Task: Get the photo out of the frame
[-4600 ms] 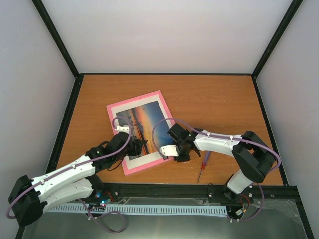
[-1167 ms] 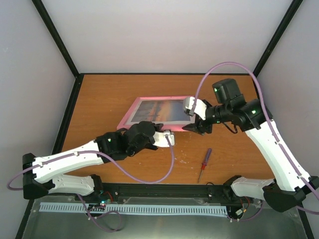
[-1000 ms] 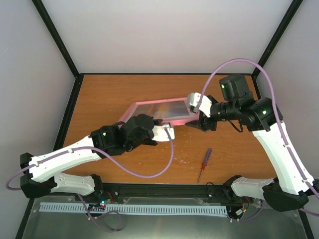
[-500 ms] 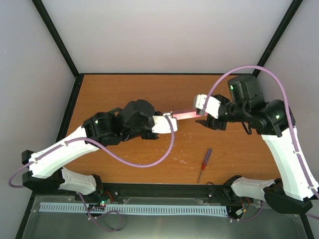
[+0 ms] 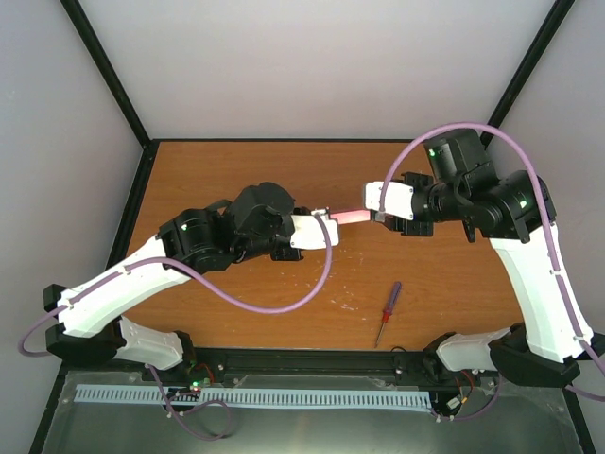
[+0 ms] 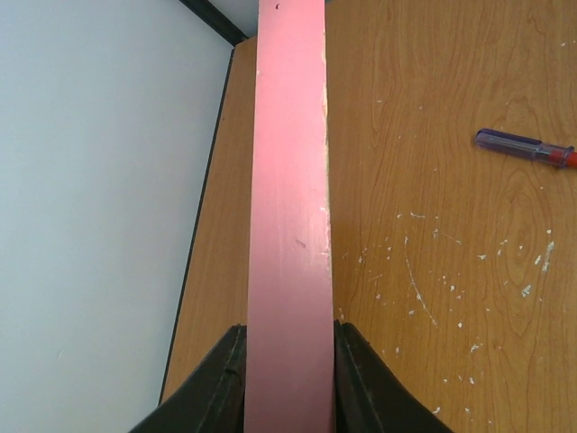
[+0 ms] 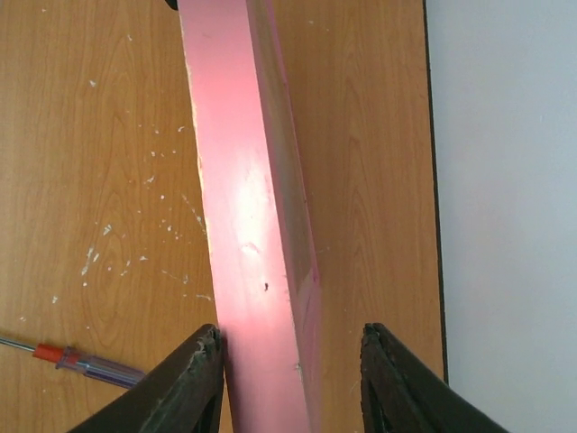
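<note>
frame (image 5: 346, 217) held edge-on in the air above table (image 5: 425, 312), between both arms. left gripper (image 6: 288, 338) clenched on its pink edge, fingers (image 6: 225, 365) tight against both sides. right gripper (image 7: 290, 347) wider, only left finger touching, grasp not sure. photo not visible. could slip or twist out if left side gives. no readable writing anywhere. screwdriver (image 5: 388, 313) lying below.

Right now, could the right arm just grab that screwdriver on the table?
Probably not: the right gripper is occupied closing on one end of the pink frame in the air, opposite the left gripper. The screwdriver itself lies unobstructed.
</note>
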You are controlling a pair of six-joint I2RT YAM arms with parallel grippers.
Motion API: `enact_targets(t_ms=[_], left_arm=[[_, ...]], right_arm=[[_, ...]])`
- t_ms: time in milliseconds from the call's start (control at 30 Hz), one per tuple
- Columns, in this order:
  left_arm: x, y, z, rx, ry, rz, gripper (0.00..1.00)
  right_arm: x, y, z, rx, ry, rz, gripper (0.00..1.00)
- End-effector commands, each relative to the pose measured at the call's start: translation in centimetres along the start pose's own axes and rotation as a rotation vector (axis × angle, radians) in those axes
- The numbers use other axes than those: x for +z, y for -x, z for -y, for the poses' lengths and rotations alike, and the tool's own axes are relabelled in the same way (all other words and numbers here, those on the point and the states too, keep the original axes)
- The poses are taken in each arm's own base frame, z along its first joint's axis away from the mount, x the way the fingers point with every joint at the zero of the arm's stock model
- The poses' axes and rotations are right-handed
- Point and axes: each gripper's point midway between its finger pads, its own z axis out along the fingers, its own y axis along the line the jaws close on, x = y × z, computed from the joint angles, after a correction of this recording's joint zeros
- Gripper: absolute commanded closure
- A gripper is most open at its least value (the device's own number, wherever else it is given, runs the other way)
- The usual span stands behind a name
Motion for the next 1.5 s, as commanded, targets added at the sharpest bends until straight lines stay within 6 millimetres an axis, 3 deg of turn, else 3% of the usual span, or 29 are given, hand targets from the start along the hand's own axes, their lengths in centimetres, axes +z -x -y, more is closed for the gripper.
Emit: enact_targets(t_ms=[0, 133, 400, 633, 667, 733, 767, 833, 933, 1100, 1200, 1333, 1467], left_arm=[[-3.6, 4.9, -5.0, 0.003, 0.162, 0.202, 0.99], [-3.8, 5.4, -5.1, 0.004, 0.170, 0.229, 0.99], [-3.7, 5.7, -5.0, 0.007, 0.163, 0.238, 0.99], [-4.3, 5.9, -5.4, -0.015, 0.175, 0.270, 0.99], [-4.4, 5.8, -5.5, -0.028, 0.184, 0.277, 0.93], [-5.5, 5.1, -6.9, -0.094, 0.273, 0.293, 0.54], [-6.4, 4.7, -7.4, -0.128, 0.317, 0.319, 0.40], [-8.1, 3.4, -7.5, -0.182, 0.383, 0.375, 0.24], [-11.0, 0.7, -6.7, -0.276, 0.432, 0.468, 0.19], [-13.2, -3.5, -3.5, -0.349, 0.412, 0.540, 0.21], [-12.8, -5.2, -0.7, -0.305, 0.358, 0.558, 0.24], [-11.0, -7.5, 1.6, -0.284, 0.322, 0.493, 0.24], [-9.5, -8.6, 3.9, -0.261, 0.235, 0.439, 0.28]], right_arm=[[-0.5, 0.4, -0.7, -0.073, 0.007, 0.003, 0.61], [0.3, 0.2, -1.7, -0.075, 0.047, -0.004, 0.64], [0.9, 0.1, -1.8, -0.081, 0.061, -0.016, 0.71], [1.7, -0.1, -1.8, -0.073, 0.079, -0.033, 0.88], [1.7, -0.1, -1.7, -0.073, 0.074, -0.037, 0.90], [1.4, -0.2, -1.4, -0.074, 0.056, -0.047, 0.95], [1.2, -0.3, -1.3, -0.082, 0.046, -0.049, 0.97], [0.5, -0.3, -1.4, -0.103, 0.026, -0.045, 0.97], [-0.5, -0.5, -1.7, -0.131, -0.005, -0.038, 0.97], [-1.2, -1.3, -2.3, -0.173, -0.039, -0.040, 0.97], [-1.4, -1.9, -2.5, -0.205, -0.059, -0.049, 0.97], [-1.8, -2.4, -2.8, -0.225, -0.069, -0.056, 0.97], [-1.9, -2.6, -3.0, -0.225, -0.069, -0.062, 0.97]])
